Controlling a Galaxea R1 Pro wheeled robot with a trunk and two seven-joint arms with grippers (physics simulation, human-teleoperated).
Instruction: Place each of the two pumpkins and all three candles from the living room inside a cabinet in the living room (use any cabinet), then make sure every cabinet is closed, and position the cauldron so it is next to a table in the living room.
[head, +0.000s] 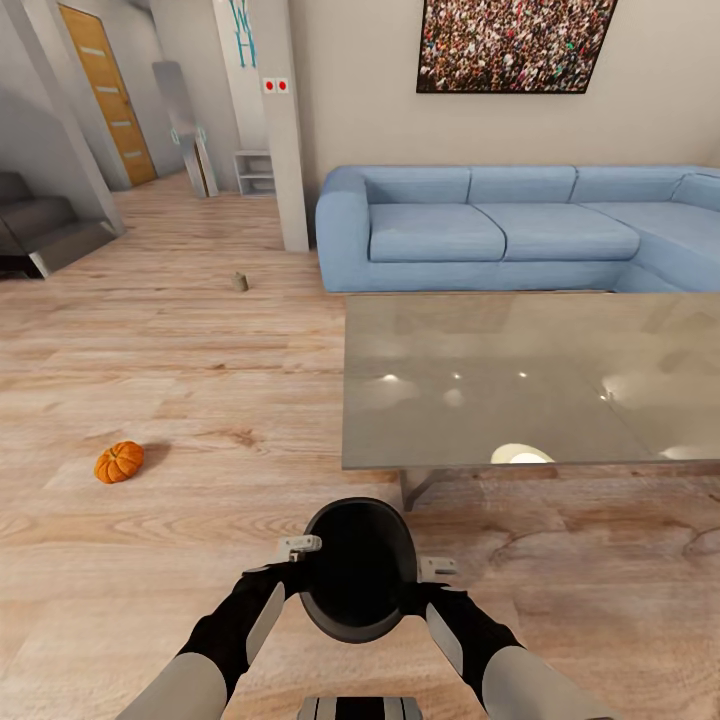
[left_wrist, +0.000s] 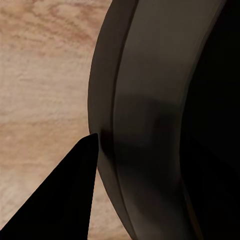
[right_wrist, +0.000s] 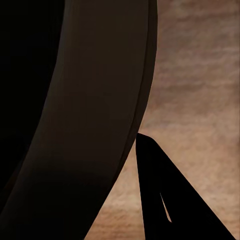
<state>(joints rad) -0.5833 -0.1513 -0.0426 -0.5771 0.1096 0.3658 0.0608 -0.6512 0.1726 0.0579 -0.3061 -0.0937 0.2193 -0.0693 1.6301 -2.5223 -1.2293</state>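
A black cauldron (head: 358, 570) hangs low in front of me, just short of the near edge of the grey glass table (head: 500, 350). My left gripper (head: 298, 560) grips its left rim and my right gripper (head: 432, 580) its right rim. In each wrist view the dark cauldron wall (left_wrist: 150, 125) (right_wrist: 90, 125) runs beside one black finger (left_wrist: 65, 200) (right_wrist: 170, 200). One orange pumpkin (head: 119, 462) lies on the wooden floor to my left. A small tan stub (head: 239, 282), perhaps a candle, stands farther back. A small shelf cabinet is in view far back.
A blue corner sofa (head: 480, 230) stands behind the table against the wall. A white pillar (head: 285, 130) rises left of the sofa. Dark stairs (head: 40, 230) and a wooden door (head: 108, 90) are at the far left.
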